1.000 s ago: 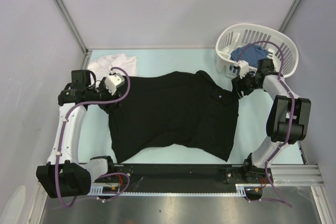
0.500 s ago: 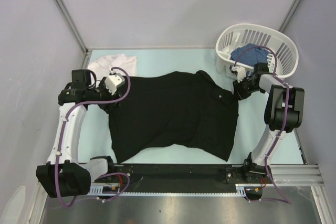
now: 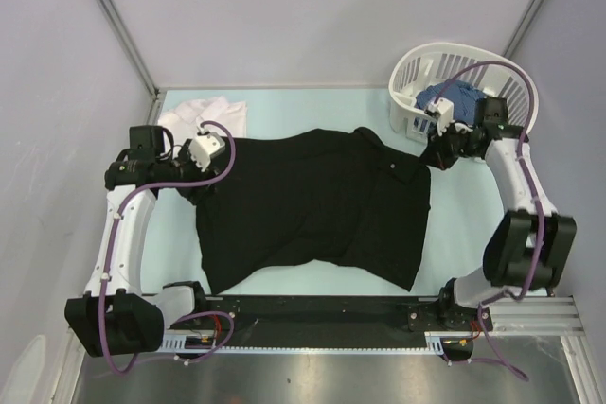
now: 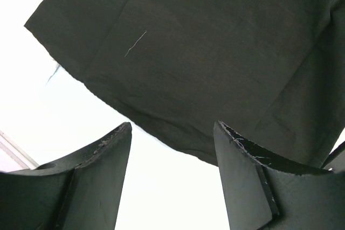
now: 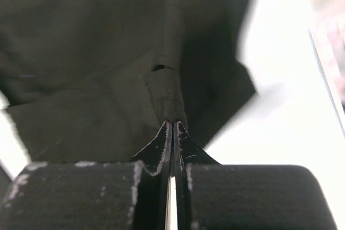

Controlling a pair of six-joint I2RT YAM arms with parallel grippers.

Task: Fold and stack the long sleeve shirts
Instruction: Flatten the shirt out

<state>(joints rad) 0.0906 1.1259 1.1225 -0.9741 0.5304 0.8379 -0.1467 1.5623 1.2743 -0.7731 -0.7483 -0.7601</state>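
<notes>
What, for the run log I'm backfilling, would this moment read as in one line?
left gripper: open, over black shirt edge | right gripper: shut on black shirt, near basket | white shirt: back left

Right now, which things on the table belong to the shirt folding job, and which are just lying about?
Job:
black shirt, spread out
white shirt, folded at the far left
right end effector, pinching the black shirt
white basket
blue shirt inside it

Lying about:
nothing
</notes>
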